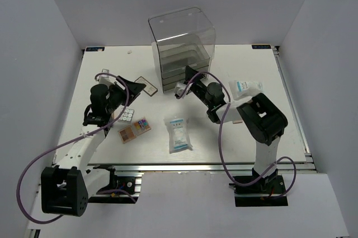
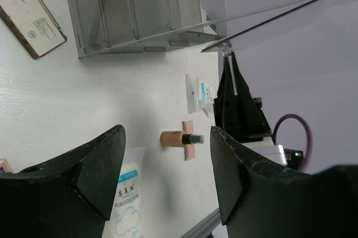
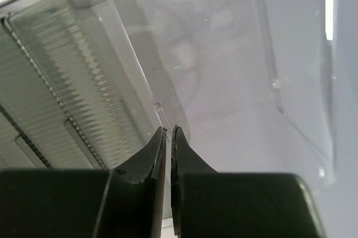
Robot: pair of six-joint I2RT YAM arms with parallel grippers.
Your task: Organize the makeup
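The small brown bottle (image 2: 174,138) lies on the table against a small pink piece (image 2: 188,140), ahead of my left gripper (image 2: 168,154). That gripper is open and empty above the table (image 1: 139,87). The dark-framed flat case (image 1: 146,87) lies just beyond it. The white-grid palette (image 1: 127,116), multicoloured palette (image 1: 142,124) and peach palette (image 1: 128,134) lie to the right of the left arm. A white-and-blue packet (image 1: 179,134) lies in front. My right gripper (image 3: 168,129) is shut at the front of the clear drawer box (image 1: 182,42); a thin clear lid edge (image 3: 160,112) runs into its narrow gap.
A second white-and-blue packet (image 1: 246,87) lies to the right of the right arm. A small white flat item (image 1: 103,74) sits at the back left. The ribbed drawers (image 3: 61,81) fill the left of the right wrist view.
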